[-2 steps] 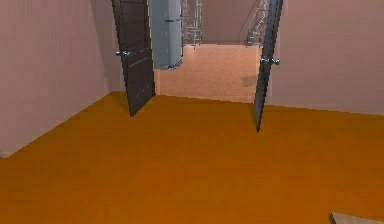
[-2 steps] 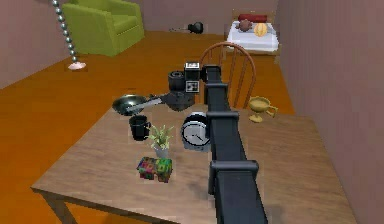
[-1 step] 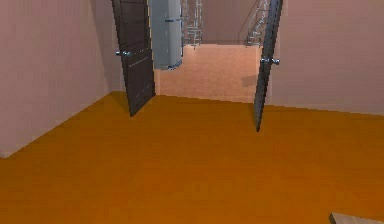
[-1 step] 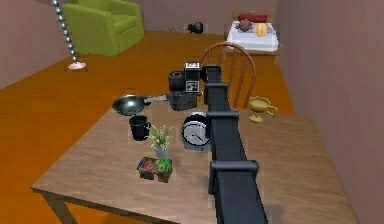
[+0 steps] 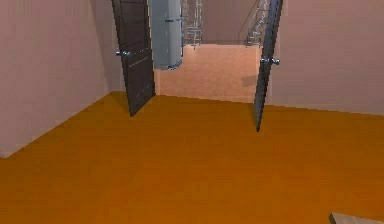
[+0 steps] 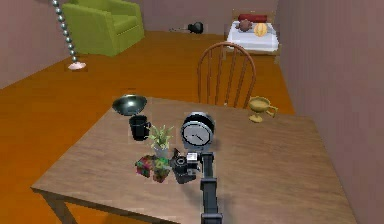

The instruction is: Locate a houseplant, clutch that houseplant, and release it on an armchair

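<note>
The small green leafy houseplant (image 6: pixel 160 139) is standing upright, its long axis vertical, on the brown wooden table (image 6: pixel 280 160), between a dark mug (image 6: pixel 140 127) and a round white-faced clock (image 6: pixel 198 130). Just below it a black camera is lying beside a low red-and-green leafy clump (image 6: pixel 152 167); whether the arm is gripping anything cannot be told. The green armchair (image 6: pixel 105 25) is standing well apart.

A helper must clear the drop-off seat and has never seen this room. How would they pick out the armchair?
Look past the wooden table across the orange floor to the room's far side. The armchair sits there beside a beaded lamp pole. It is lime green and padded, unlike the bare wooden chair at the table.
</note>
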